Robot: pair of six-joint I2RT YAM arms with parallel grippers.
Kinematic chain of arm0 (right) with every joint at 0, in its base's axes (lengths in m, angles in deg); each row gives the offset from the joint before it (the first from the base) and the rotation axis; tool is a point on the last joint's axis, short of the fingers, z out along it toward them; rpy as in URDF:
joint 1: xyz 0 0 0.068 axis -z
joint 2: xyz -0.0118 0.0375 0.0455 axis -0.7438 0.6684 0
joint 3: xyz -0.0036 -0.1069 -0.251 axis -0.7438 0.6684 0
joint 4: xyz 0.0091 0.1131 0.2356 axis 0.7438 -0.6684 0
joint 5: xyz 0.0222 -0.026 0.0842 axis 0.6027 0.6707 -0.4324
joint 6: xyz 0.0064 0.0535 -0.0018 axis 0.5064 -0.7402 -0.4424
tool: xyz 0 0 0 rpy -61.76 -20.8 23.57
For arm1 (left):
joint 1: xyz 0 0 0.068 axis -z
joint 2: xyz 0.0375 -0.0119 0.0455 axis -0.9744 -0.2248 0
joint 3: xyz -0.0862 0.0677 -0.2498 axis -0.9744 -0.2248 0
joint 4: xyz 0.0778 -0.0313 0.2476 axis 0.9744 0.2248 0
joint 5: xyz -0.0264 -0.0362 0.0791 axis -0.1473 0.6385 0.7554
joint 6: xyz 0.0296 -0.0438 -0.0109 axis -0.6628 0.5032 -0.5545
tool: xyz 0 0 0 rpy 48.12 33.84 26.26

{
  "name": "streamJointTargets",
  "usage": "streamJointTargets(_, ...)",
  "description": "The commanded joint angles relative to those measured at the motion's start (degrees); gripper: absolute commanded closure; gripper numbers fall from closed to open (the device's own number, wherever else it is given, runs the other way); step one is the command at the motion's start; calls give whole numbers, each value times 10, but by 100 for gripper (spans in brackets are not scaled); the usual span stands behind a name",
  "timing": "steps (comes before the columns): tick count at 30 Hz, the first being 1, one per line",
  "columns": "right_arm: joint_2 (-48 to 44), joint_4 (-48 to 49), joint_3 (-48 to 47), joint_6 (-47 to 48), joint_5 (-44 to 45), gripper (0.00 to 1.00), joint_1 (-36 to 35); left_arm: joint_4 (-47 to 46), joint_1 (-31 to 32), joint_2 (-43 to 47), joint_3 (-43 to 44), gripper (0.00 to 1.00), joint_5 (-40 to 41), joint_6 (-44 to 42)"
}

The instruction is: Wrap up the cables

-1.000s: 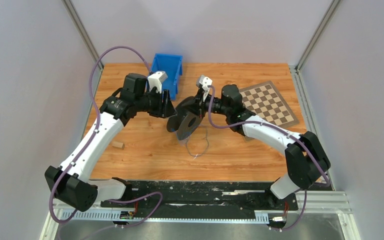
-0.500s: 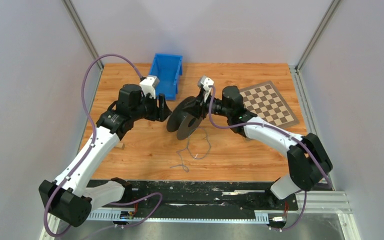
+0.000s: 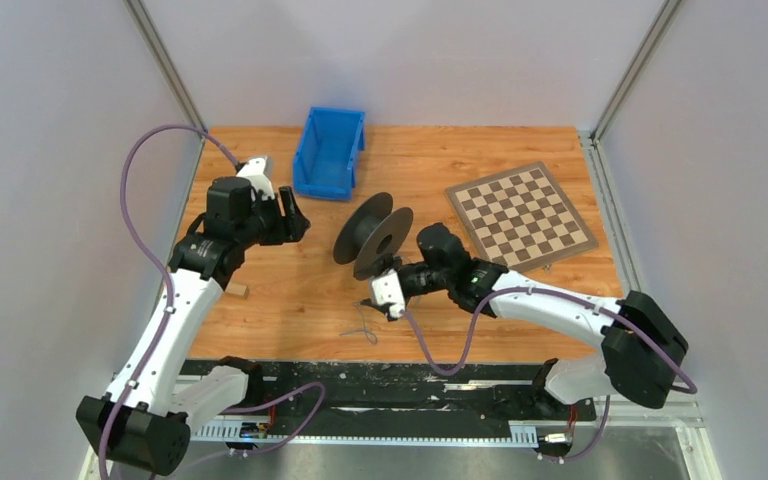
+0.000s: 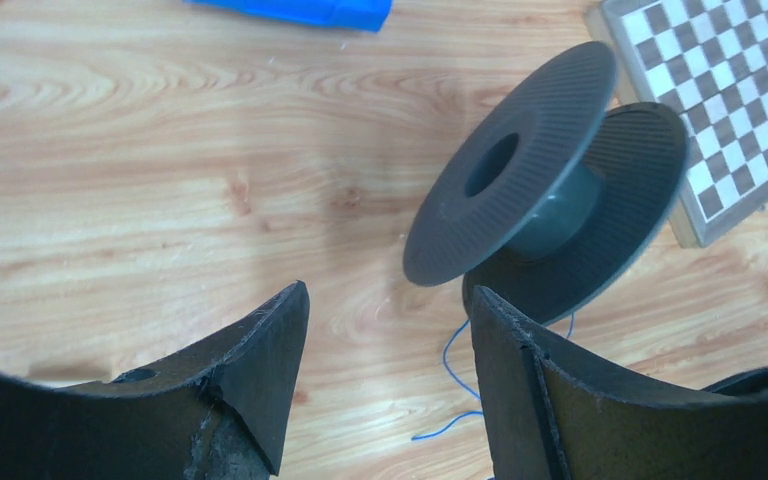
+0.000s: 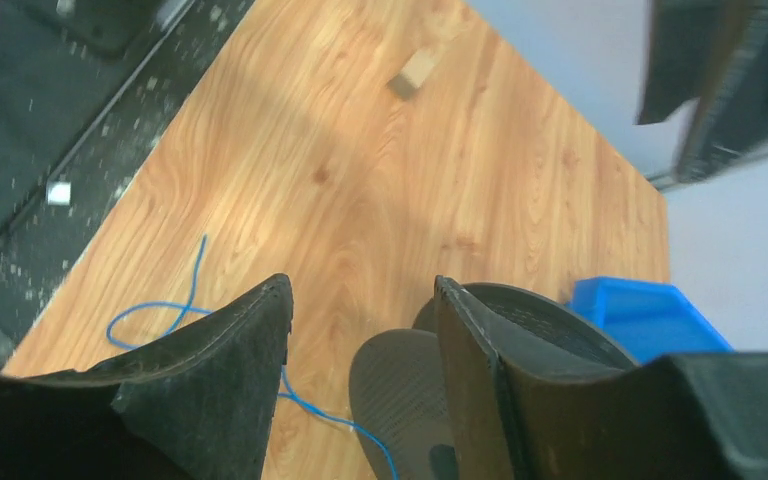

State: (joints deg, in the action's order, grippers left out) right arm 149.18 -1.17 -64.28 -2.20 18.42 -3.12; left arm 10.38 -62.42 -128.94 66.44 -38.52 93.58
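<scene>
- Trailing over the desk near the middle of its front edge, the cable is lying in a loose curl, a thin blue thread with one free end pointing toward the front-left corner.
- Its other end is running back toward the foot of the spool. Whether it is fastened there, I cannot tell.
- That spool is sitting around the middle of the desk, tilted on its flange rims with its hole facing the left edge. The core is looking bare, so I am judging the winding as barely begun.
- The right claw is hovering just in front of the spool and above the slack thread, jaws apart with nothing between them. It is looking well placed for dropping onto the cable and picking it up.
- The left claw is hanging toward the left edge, well apart from the spool, jaws apart and empty, and facing the spool's open side. This is probably keeping it out of the right arm's way while leaving it ready to steady the spool.
- A blue bin is standing at the back edge, a chessboard is lying toward the back-right corner, and a small wooden block is resting near the left edge. All three are sitting apart from the cable and seem to be playing no part in this step.
</scene>
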Motion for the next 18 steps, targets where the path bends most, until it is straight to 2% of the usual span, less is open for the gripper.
streamJointTargets(1, 39, -132, -23, 253, 71, 44, -59, 13, -46, 14, -32, 31, -40, 34)
streamJointTargets(9, 101, -236, -48, 377, 230, 43, -146, -2, -66, 45, -90, 29, -65, 36)
streamJointTargets(18, 175, -286, -80, 421, 312, 45, -199, -4, -65, 62, -120, 28, -67, 31)
